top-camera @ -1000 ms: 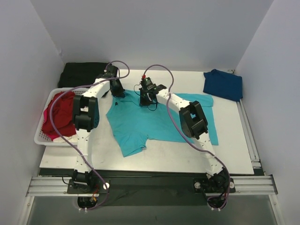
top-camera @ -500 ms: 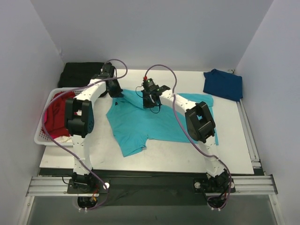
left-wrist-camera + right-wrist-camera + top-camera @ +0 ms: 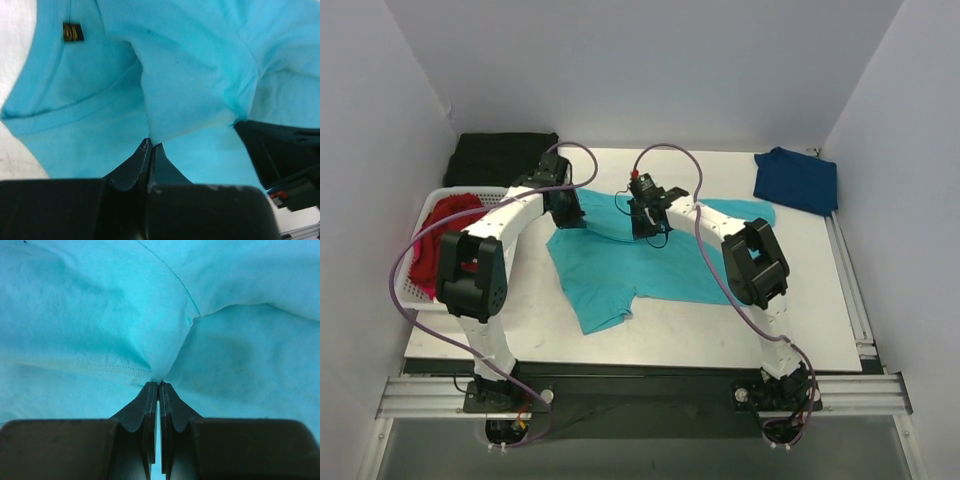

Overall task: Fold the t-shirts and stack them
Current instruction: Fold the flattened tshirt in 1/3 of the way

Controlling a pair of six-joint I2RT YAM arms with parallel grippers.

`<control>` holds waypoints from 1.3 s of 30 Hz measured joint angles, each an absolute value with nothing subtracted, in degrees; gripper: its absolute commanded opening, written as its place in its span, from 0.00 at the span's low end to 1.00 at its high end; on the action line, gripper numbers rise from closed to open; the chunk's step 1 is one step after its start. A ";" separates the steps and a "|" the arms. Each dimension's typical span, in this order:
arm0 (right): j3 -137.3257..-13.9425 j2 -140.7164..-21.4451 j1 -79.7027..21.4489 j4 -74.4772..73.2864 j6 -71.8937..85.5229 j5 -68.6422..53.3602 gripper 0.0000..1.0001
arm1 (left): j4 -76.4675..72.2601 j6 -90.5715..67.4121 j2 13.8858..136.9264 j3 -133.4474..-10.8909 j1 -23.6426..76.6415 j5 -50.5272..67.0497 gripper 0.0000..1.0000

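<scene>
Three t-shirts on record.

1. Turquoise t-shirt (image 3: 655,265): spread mid-tabletop, mostly flat. Its long axis runs left to right, with the collar end and neck label to the left and the hem to the right. One sleeve points toward the near edge. The far edge is bunched and raised between the two arms.
2. Navy t-shirt (image 3: 797,180): crumpled at the far right corner, well apart from item 1.
3. Red t-shirt (image 3: 440,235): heaped inside the white basket (image 3: 412,296), which sits at the left edge of the tabletop (image 3: 720,335).

Left fingers (image 3: 142,155): closed, pinching a fold of turquoise cloth just beside the collar. Right fingers (image 3: 150,395): closed, pinching a fold of the same shirt further right along the far edge.

Black cloth (image 3: 500,155): far left corner, behind the basket.

Open room: a bare strip along the near edge in front of item 1, and bare surface on the right between items 1 and 2.
</scene>
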State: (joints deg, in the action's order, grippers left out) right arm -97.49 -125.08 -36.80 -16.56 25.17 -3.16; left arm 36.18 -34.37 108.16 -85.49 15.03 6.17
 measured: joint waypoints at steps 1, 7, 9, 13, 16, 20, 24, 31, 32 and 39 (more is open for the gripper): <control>-96.92 -124.62 -36.80 -16.56 25.15 -3.09 0.00 | 36.29 -34.48 107.24 -84.12 15.44 6.04 0.00; -95.42 -123.17 -36.80 -16.64 24.99 -2.83 0.00 | 36.36 -35.90 104.47 -78.35 17.23 4.03 0.00; -95.29 -123.11 -36.80 -16.64 24.99 -2.85 0.00 | 36.45 -36.69 104.47 -77.54 17.65 2.76 0.00; -95.00 -123.11 -36.80 -16.75 25.04 -2.94 0.00 | 37.28 -38.04 104.47 -76.62 18.09 0.21 0.00; -94.87 -123.11 -36.80 -16.99 25.04 -3.27 0.00 | 37.76 -38.98 104.47 -76.34 18.33 -1.10 0.00; -94.85 -123.11 -36.80 -17.61 25.08 -3.49 0.00 | 38.20 -40.03 104.49 -75.42 18.61 -1.74 0.18; -94.85 -123.11 -36.80 -19.00 25.39 -3.46 0.27 | 39.44 -40.62 104.55 -75.22 18.94 -2.02 0.41; -93.56 -121.97 -36.80 -22.55 25.34 -1.89 0.52 | 41.63 -41.80 104.53 -75.40 19.03 -4.82 0.54; -93.03 -121.25 -36.80 -23.14 25.34 -1.23 0.52 | 41.76 -41.80 104.51 -75.57 19.03 -5.19 0.54; -91.94 -115.61 -33.06 -25.17 26.26 1.93 0.52 | 41.52 -40.93 107.22 -85.95 19.03 -5.15 0.54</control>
